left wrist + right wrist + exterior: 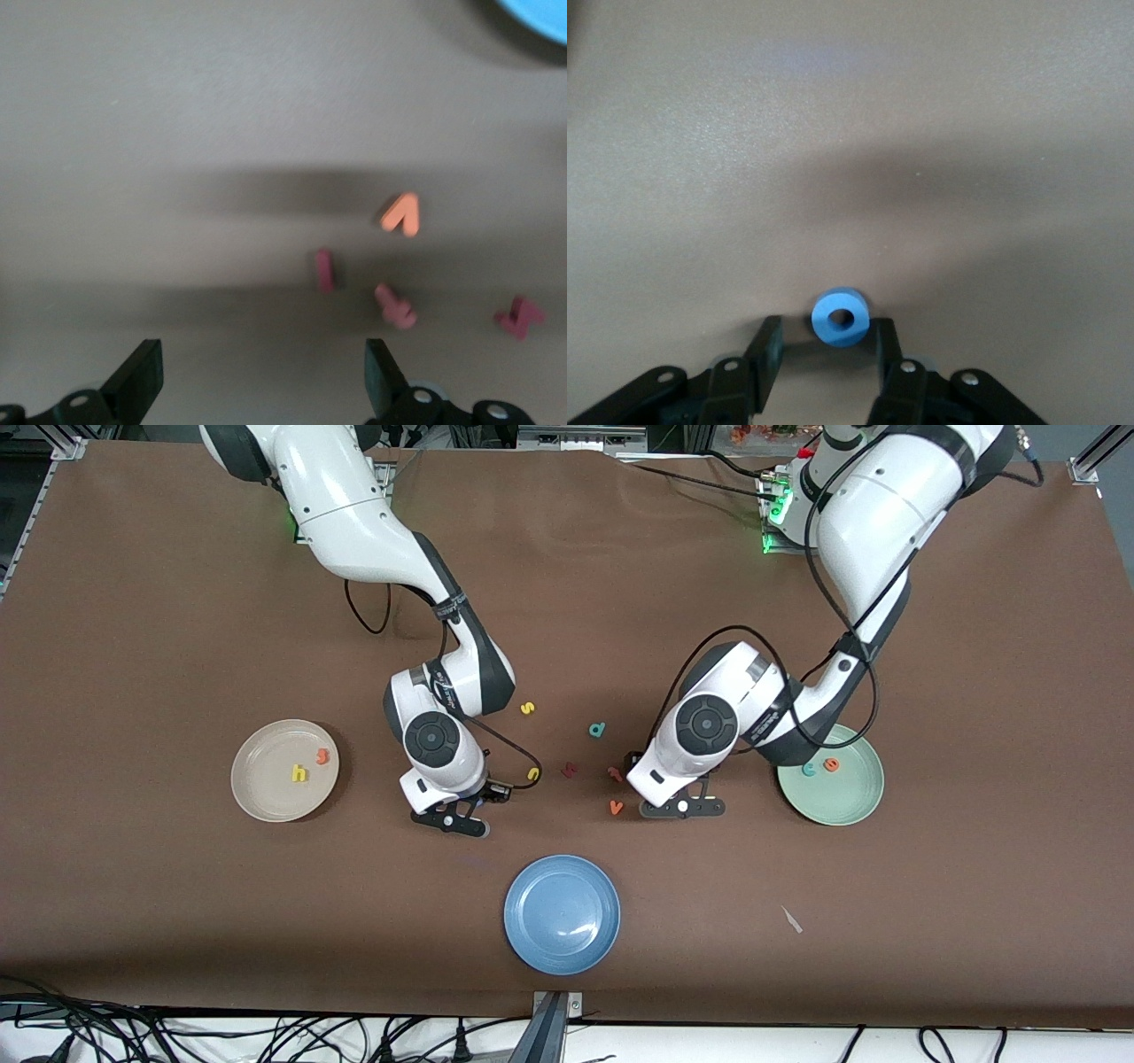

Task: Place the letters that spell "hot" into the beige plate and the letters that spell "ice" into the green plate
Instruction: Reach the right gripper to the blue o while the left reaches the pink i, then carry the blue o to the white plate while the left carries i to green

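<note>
My right gripper (452, 815) (828, 325) is low over the table between the beige plate (257, 797) and the blue plate. Its jaws are partly drawn in around the blue "o" (841, 317). One finger touches the ring and a gap shows at the other. A yellow "h" (300, 773) and an orange "3" (322, 756) lie in the beige plate. The green plate (842, 806) holds a teal "c" (809, 770) and an orange "e" (831, 764). My left gripper (682, 808) (261, 354) hangs open and empty near the dark red "i" (325, 269).
Loose letters lie between the arms: yellow "s" (527, 708), yellow "n" (533, 774), teal "d" (598, 730), a dark red piece (570, 769), a reddish "t" (615, 773) and an orange "v" (616, 807). The blue plate (562, 914) sits nearest the front camera.
</note>
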Robot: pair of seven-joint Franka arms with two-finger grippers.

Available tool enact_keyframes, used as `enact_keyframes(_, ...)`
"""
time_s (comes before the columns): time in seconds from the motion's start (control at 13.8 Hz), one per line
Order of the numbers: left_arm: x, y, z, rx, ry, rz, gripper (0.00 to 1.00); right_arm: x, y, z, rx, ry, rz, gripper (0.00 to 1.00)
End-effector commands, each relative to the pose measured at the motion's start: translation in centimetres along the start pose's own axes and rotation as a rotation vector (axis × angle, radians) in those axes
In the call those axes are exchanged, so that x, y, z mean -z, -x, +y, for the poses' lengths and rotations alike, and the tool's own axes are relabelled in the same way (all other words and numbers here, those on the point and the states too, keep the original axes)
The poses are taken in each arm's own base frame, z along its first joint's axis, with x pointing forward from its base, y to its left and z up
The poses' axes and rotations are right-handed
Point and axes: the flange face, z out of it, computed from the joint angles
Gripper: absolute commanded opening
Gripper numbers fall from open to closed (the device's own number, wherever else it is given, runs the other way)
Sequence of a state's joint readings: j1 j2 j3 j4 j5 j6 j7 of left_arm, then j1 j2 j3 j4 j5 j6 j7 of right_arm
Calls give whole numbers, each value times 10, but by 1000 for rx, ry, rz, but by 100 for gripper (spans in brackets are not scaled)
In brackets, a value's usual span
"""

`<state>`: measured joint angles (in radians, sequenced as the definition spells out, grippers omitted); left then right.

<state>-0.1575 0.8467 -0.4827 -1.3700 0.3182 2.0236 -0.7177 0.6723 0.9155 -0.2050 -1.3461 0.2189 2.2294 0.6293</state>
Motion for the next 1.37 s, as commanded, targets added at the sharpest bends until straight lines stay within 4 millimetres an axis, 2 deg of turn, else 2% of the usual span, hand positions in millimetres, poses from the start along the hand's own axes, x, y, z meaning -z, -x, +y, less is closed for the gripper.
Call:
enact_keyframes(0.0,-24,-10,20,18,13,36,100,0,1,-4,-8,6,-15,48)
enact_keyframes(0.14,-36,-5,29,5,-2,43,100,4,0,-3,-2,7,-13,43)
enact_keyframes(0.72,-40,-4,29,47,-1,32,100,5,-8,5,16,6,-6,40)
enact_keyframes(0.79,-40,-4,29,41,-1,32,96,4,-7,4,12,4,-9,40)
enact_keyframes(0.94,-42,-2,30,37,-5,32,82,4,-6,3,14,2,-10,38)
enact_keyframes(1.08,-43,-3,28,21,-12,37,60,5,-5,2,14,1,-9,31)
enact_keyframes(1.16,-44,-3,28,18,-16,36,54,5,-5,2,12,1,-9,27)
enact_keyframes(1.3,-45,-3,28,17,-14,35,47,5,-5,2,10,0,-8,22)
